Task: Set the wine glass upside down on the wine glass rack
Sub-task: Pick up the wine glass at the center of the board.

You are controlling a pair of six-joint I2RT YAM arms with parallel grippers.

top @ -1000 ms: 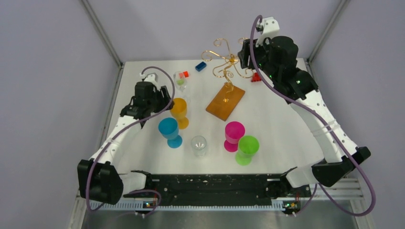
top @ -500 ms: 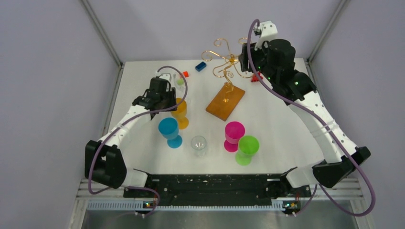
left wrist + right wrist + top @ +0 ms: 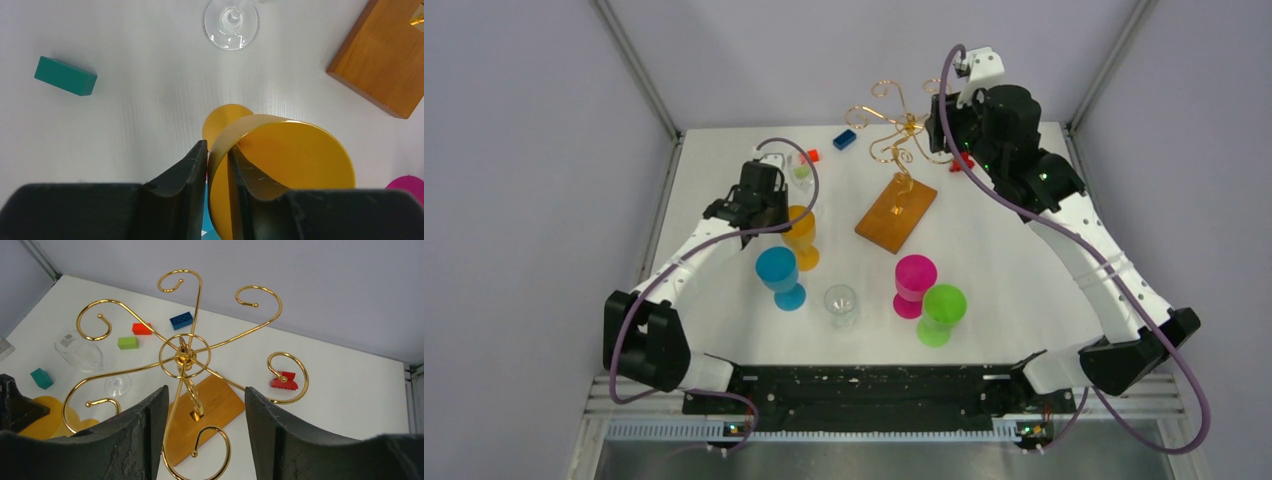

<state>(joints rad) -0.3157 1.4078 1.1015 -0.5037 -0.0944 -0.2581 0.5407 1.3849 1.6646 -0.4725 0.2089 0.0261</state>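
An orange wine glass (image 3: 800, 228) stands upright on the white table, left of the wine glass rack (image 3: 894, 125). My left gripper (image 3: 774, 212) is at its rim. In the left wrist view the left gripper (image 3: 217, 147) pinches the wall of the orange wine glass (image 3: 295, 155), one finger outside and one inside the bowl. The rack has gold wire arms on an orange-brown wooden base (image 3: 896, 213). My right gripper (image 3: 940, 122) hovers open just right of the rack top. The right wrist view looks down past the right gripper (image 3: 205, 390) onto the rack (image 3: 184, 356), with nothing between the fingers.
Blue (image 3: 777, 270), clear (image 3: 840, 303), pink (image 3: 914, 277) and green (image 3: 943, 305) glasses stand near the front. Another clear glass (image 3: 231, 30) stands behind the orange one. A blue block (image 3: 844, 139), a red block (image 3: 813, 155), a red clip (image 3: 961, 162) and a teal block (image 3: 65, 76) lie around.
My left arm has turned a little at the orange glass, and its jaws have closed onto the rim. The right arm has hardly moved.
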